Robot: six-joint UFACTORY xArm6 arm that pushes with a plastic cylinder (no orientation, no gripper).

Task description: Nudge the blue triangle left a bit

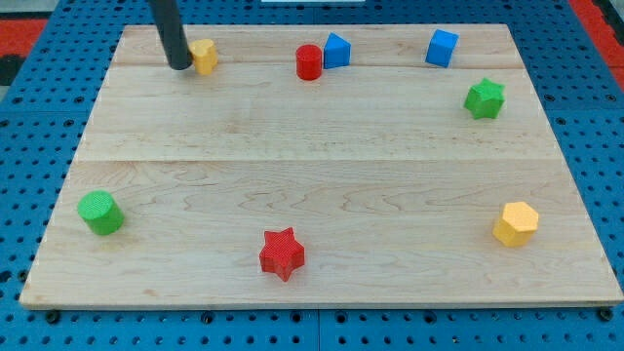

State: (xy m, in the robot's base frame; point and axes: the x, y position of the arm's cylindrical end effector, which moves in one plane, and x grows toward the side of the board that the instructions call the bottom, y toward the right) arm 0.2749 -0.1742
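Blue triangle (336, 50) touches red cylinder (309, 61); my tip (180, 66) beside yellow block (204, 56).

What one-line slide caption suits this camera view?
My tip rests beside the yellow block, left of the blue triangle and red cylinder.

A robotics lab bench: a pale wooden counter (322, 195) lies on a blue perforated mounting plate (39, 117), with red matting (29, 29) showing at ten o'clock and again at two o'clock.
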